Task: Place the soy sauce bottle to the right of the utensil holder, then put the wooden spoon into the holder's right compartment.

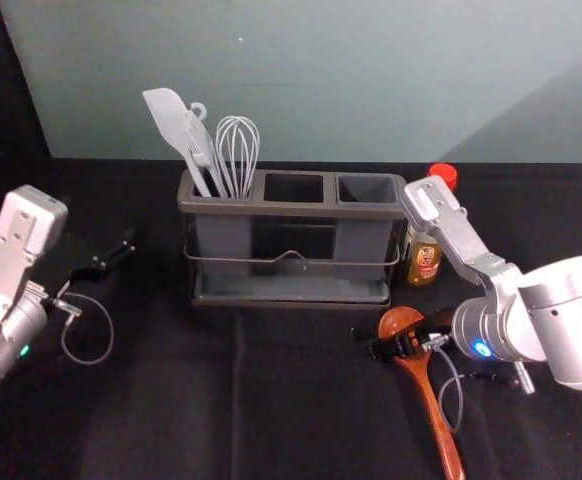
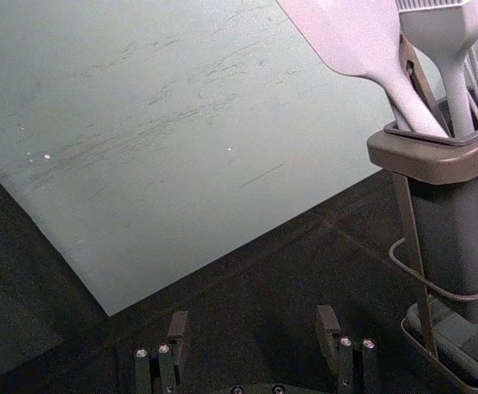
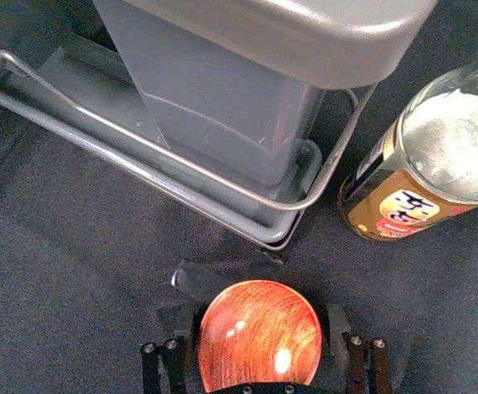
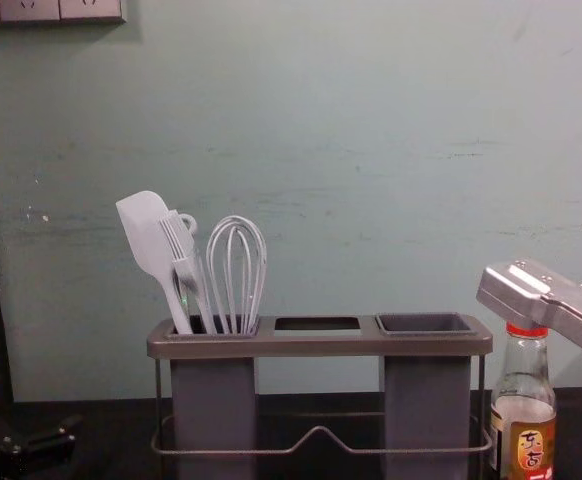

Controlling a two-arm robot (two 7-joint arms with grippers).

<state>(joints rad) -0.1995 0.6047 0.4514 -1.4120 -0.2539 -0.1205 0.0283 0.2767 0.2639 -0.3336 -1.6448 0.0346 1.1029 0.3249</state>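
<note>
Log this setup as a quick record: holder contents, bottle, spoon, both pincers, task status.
holder: left compartment has spatula, brush, whisk; right compartment empty
bottle: soy sauce bottle, upright, right of utensil holder
spoon: wooden spoon lying in front of holder's right end, bowl toward holder
right_pincer: right pincer open, fingers either side of spoon bowl
left_pincer: left pincer open, left of holder
status: bottle placed; spoon not yet in holder

Soy btl [image 4: 523, 430] upright, R of holder [image 1: 291, 209]; wooden spoon [image 1: 437, 415] in front
</note>
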